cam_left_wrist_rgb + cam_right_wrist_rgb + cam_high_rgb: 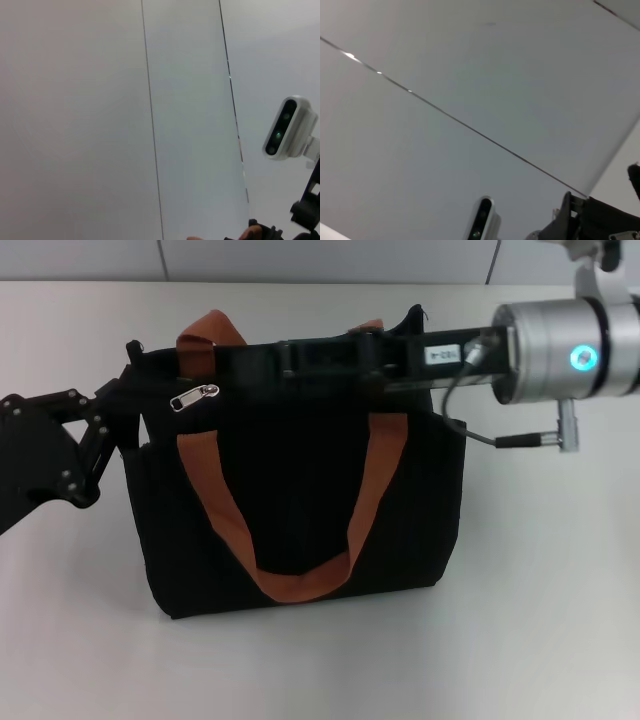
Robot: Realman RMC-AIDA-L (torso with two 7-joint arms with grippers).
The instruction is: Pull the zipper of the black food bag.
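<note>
The black food bag stands upright in the middle of the table in the head view, with its orange-brown handles hanging down the front and rising at the back. The silver zipper pull lies free near the left end of the top edge. My left gripper is against the bag's left end. My right gripper reaches in from the right and lies over the bag's top edge, well to the right of the pull. Both wrist views point at the wall; the right one shows part of the zipper pull at its bottom right edge.
The bag stands on a white table. The right arm's silver wrist with its cable hangs over the bag's right end. The left wrist view shows a white camera unit.
</note>
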